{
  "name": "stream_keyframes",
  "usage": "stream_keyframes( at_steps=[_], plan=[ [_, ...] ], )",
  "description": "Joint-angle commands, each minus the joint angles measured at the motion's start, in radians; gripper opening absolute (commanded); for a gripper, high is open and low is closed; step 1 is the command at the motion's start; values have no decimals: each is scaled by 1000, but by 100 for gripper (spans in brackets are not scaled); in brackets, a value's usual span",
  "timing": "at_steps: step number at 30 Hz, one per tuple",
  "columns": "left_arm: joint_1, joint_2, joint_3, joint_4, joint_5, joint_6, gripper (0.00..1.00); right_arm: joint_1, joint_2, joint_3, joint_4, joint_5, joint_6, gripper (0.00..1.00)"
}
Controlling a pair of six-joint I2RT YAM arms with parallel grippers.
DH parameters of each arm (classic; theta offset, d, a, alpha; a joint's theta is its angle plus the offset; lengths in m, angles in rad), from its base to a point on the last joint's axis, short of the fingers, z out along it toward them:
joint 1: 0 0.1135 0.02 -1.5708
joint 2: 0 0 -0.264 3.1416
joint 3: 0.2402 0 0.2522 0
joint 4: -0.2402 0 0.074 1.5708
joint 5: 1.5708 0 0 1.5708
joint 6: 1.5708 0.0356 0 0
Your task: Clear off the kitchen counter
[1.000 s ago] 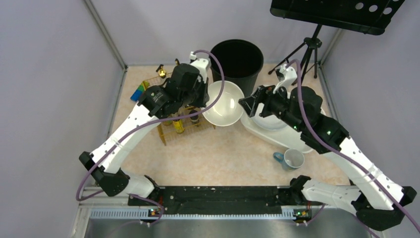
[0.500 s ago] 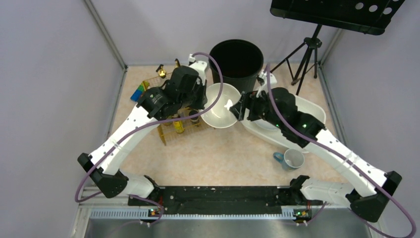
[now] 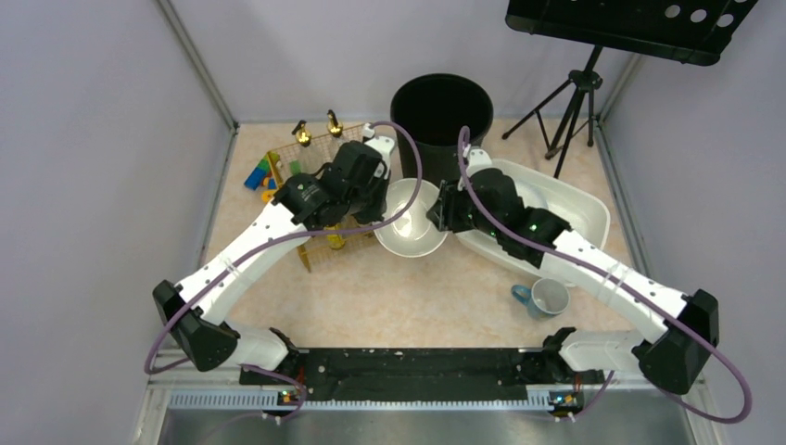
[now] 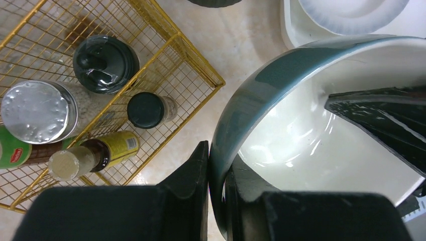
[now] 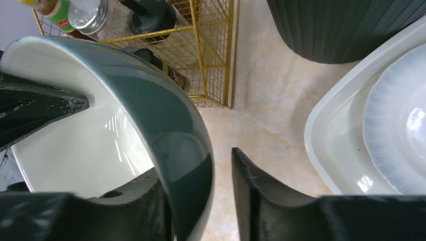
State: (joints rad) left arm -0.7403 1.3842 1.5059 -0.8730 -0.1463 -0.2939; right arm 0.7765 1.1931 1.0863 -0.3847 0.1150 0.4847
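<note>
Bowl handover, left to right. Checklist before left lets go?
1. Left gripper clamped on bowl rim: ok.
2. Right gripper straddles the opposite rim: ok.
3. Right jaws tight on rim: not ok, gap beside the outer finger.
4. Bowl looks empty: ok.
5. Room in tub beside plate: cannot tell.

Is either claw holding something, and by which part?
The left gripper pinches the bowl by its rim. The right gripper straddles the opposite rim, not yet clamped.
</note>
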Motion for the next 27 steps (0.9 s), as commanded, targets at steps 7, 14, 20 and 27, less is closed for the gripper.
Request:
stream_keyframes(
  at_steps=[7, 14, 20, 27],
  plan=[
    [-2, -40, 16, 181, 22, -38, 0, 9, 47, -94, 82, -2, 16, 0],
    [-2, -44, -47, 210, 155, -36, 0, 10, 33, -146, 123, 4, 20, 0],
    [-2, -67, -99, 213, 268, -26, 27, 9, 34, -135, 106, 36, 2, 0],
    [-2, -172, -67, 203, 346, -34, 61, -7, 0, -125, 53, 77, -26, 0]
  ],
)
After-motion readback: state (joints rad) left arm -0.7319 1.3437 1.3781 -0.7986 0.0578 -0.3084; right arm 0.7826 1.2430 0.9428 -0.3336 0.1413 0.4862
